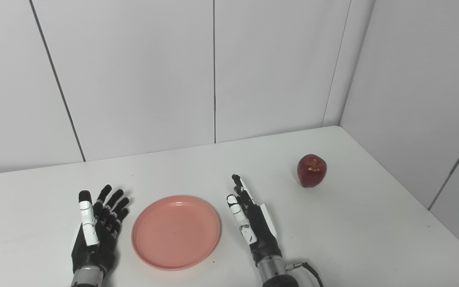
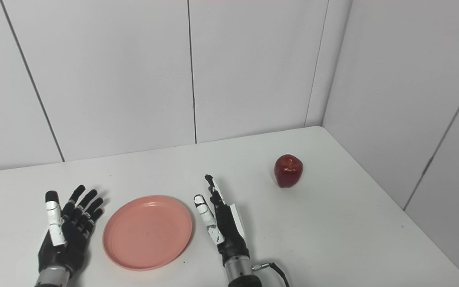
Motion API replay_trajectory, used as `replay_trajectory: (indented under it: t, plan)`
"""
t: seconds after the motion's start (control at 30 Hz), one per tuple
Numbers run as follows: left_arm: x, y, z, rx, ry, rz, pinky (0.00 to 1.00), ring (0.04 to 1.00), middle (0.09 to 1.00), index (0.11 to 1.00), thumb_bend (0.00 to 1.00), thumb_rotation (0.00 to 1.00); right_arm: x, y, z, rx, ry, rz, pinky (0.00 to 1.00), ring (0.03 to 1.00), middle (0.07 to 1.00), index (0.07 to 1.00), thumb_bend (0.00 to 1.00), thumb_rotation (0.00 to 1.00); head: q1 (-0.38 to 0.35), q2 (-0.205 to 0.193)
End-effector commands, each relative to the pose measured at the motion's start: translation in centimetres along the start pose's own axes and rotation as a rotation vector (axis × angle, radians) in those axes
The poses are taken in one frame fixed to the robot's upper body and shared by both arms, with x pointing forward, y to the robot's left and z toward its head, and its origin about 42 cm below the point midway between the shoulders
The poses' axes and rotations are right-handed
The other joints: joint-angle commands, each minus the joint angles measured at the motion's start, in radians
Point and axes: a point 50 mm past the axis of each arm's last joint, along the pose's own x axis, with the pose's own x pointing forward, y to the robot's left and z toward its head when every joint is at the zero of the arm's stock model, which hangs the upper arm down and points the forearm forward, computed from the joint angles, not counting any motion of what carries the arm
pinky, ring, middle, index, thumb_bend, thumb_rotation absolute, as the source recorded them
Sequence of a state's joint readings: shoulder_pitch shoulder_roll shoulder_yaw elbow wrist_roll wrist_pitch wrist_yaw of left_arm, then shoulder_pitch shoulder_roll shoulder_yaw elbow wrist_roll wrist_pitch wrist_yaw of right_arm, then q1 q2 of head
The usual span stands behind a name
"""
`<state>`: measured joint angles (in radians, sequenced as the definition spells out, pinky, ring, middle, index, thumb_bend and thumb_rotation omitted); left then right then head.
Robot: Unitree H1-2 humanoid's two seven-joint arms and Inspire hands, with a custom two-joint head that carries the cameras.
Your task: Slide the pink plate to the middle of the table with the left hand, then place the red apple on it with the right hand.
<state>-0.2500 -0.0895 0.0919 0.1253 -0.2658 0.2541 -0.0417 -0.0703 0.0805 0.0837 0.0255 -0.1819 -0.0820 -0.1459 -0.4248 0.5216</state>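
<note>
Both your left hand [image 1: 96,229] and right hand [image 1: 253,217] are released; the round apple [image 1: 311,170] may roll off the plate [image 1: 175,231] if dropped.

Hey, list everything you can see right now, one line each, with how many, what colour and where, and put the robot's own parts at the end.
plate: one, pink, empty, on the table near the front edge, between the two hands
apple: one, red, on the table at back right, apart from the plate and both hands
table: one, white, set into a corner of white panelled walls
left hand: one, black with white patches, open, left of the plate, holding nothing
right hand: one, black with white patches, open, right of the plate, fingers extended, holding nothing
</note>
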Motion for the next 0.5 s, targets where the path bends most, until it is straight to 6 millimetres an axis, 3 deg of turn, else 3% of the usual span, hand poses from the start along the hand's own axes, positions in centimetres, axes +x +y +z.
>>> replay_trajectory:
  t: [0.0, 0.47]
  plan:
    - [0.62, -0.12, 0.55, 0.001, -0.009, -0.005, 0.91, 0.877, 0.88, 0.888, 0.71, 1.0, 0.69, -0.05, 0.77, -0.007, -0.082, -0.018, 0.98, 0.985, 0.998, 0.959, 0.76, 1.0, -0.015, -0.004]
    - [0.9, 0.67, 0.41, -0.014, 0.007, 0.007, 0.93, 0.891, 0.885, 0.893, 0.69, 1.0, 1.4, 0.14, 0.53, -0.002, -0.093, -0.05, 0.98, 1.0, 0.998, 0.958, 0.76, 1.0, -0.097, -0.037]
